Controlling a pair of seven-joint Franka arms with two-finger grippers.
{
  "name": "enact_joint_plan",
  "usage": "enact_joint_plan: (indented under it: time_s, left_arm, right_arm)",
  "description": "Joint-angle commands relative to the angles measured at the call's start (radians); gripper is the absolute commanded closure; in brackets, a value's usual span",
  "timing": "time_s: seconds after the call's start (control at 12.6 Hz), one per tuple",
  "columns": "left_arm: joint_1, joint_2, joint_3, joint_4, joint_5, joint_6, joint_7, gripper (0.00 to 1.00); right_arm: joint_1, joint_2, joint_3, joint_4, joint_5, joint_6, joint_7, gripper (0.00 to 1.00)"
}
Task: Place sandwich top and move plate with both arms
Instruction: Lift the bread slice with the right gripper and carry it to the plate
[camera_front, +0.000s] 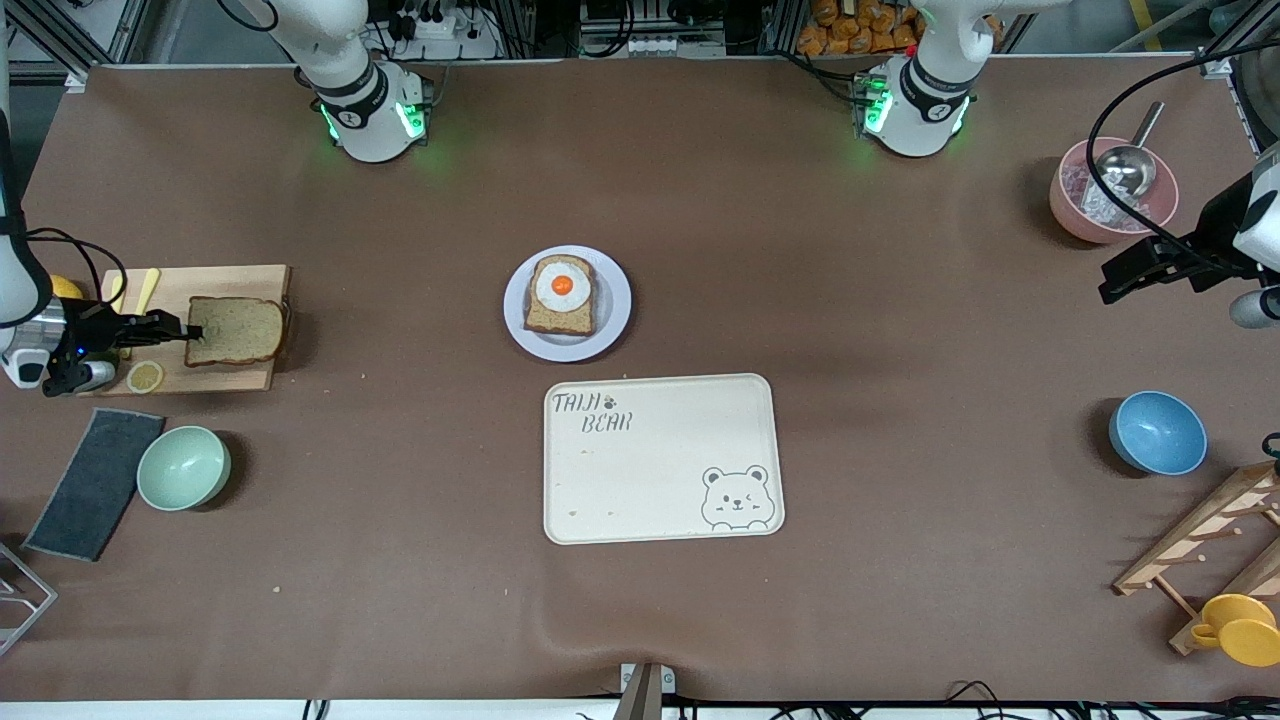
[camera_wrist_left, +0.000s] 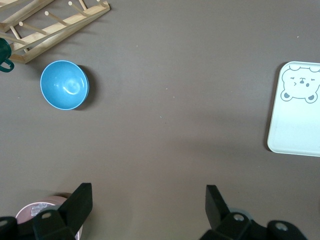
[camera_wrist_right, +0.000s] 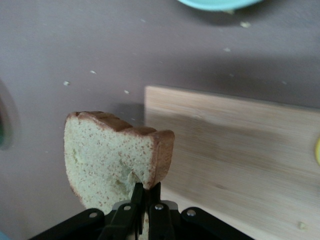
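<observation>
Right gripper (camera_front: 190, 333) has its jaws pinched tight on the bread slice (camera_front: 236, 331), probably just off the cutting board (camera_front: 215, 375). Left gripper (camera_wrist_left: 148, 202) waits over the counter (camera_front: 900, 330), jaws wide, empty.

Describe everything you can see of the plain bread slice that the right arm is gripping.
The sandwich top is a square slice of light-brown, speckled wholemeal bread with a darker crust and one rounded edge. It looks soft: the crumb dents where the right gripper has its jaws shut on its edge. In the front view it is over the wooden cutting board at the right arm's end of the table; the right wrist view shows it raised off the board.
</observation>
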Motion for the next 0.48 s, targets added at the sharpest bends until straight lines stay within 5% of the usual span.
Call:
enact_joint_plan:
  time_s: [0.0, 0.32, 0.4]
  left_arm:
    - [0.006, 0.006, -0.003, 0.017, -0.005, -0.004, 0.017, 0.00]
    - [0.003, 0.006, -0.003, 0.018, -0.002, -0.004, 0.011, 0.00]
    - [0.002, 0.007, -0.003, 0.018, -0.002, -0.004, 0.009, 0.00]
  right_arm:
    - [0.085, -0.055, -0.001, -0.005, 0.012, -0.076, 0.067, 1.00]
    - [0.312, -0.130, 0.016, -0.009, 0.023, -0.139, 0.358, 1.00]
    - [0.352, -0.130, 0.019, -0.011, 0.085, -0.136, 0.386, 1.00]
